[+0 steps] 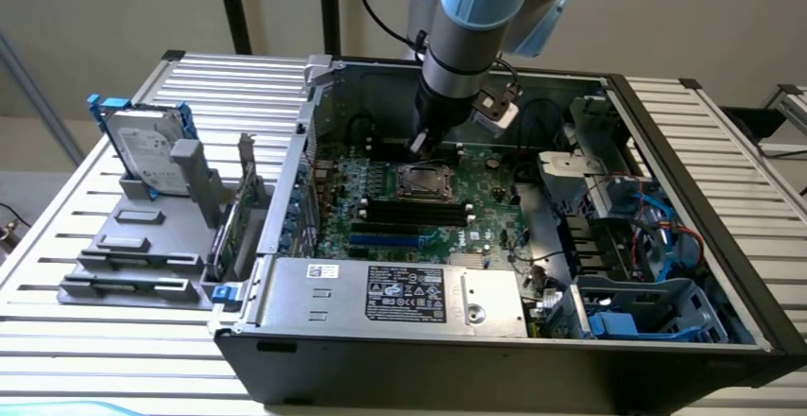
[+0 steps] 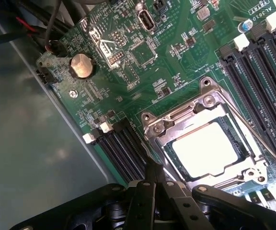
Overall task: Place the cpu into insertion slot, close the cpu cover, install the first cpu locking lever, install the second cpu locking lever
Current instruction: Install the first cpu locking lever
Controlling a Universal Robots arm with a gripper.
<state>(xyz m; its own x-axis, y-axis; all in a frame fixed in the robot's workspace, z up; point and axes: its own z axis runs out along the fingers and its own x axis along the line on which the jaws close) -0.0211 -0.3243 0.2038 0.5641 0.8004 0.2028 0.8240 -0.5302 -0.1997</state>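
Setting: robotics lab or test bench. I work over a slatted aluminium table (image 1: pixel 113 340) carrying an opened desktop computer case (image 1: pixel 505 359), its green motherboard (image 2: pixel 128 72) and grey power supply box (image 1: pixel 391 295) exposed. A grey fixture rack (image 1: pixel 151 246) beside the case holds a hard drive (image 1: pixel 139 147) upright. Plain pale wall (image 1: pixel 101 9) behind; black frame posts (image 1: pixel 233 9) stand against it.

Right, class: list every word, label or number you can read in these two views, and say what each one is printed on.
"INT USB": white print on the motherboard, beside the USB port.
White sticker at the board's edge: partly cut off, not surely readable.
Power supply label: too small to read.
Hard drive label: too small to read.
Other board print: too small to read.
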